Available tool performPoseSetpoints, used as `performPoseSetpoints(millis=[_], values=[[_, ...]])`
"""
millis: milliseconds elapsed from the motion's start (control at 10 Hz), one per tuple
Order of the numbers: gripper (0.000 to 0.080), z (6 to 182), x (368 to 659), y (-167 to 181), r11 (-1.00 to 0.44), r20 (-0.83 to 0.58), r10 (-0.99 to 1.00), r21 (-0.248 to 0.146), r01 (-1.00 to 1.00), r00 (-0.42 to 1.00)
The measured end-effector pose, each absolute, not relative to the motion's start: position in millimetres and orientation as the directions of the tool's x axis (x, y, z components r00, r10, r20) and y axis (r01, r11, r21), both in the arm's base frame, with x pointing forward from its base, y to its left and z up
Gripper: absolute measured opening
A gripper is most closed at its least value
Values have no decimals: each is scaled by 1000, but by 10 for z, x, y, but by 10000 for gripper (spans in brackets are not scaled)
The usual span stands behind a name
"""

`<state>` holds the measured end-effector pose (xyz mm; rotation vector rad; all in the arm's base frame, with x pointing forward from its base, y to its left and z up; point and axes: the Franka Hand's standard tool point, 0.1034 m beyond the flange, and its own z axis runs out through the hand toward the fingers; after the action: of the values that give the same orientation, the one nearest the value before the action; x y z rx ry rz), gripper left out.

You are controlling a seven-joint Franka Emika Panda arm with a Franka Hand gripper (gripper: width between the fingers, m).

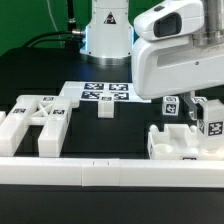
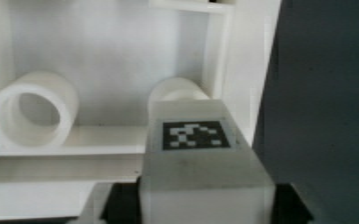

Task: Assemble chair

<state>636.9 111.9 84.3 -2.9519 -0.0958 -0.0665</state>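
Observation:
In the wrist view a white square post (image 2: 197,135) with a black-and-white tag on its face stands between my dark fingers (image 2: 123,203). My gripper (image 2: 202,198) is shut on this post, with both fingers against its sides. Behind the post lies a white boxy chair frame (image 2: 105,40) with a rounded white peg (image 2: 37,105) inside it. In the exterior view my gripper (image 1: 190,108) hangs low at the right over a white chair piece (image 1: 185,142), between two tagged post tops (image 1: 170,104). Its fingertips are hidden there by the post it holds.
More white tagged chair pieces (image 1: 35,122) lie at the exterior view's left. A short white post (image 1: 105,110) stands in the middle, just in front of the marker board (image 1: 105,92). A long white border rail (image 1: 110,172) runs along the front. The arm's base (image 1: 108,30) stands at the back.

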Motion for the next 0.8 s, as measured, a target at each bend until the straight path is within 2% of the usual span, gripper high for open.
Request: performPoseSetpoints(millis=[100, 300, 500, 600, 800], values=[[285, 842, 6370, 1121, -981, 50, 46, -185, 55, 998], [285, 839, 6384, 1117, -971, 35, -149, -192, -140, 988], [285, 836, 6398, 1110, -903, 32, -391, -206, -377, 920], [286, 834, 6399, 1107, -865, 38, -469, -221, -450, 882], [287, 836, 6401, 1101, -791, 7, -585, -226, -568, 811]])
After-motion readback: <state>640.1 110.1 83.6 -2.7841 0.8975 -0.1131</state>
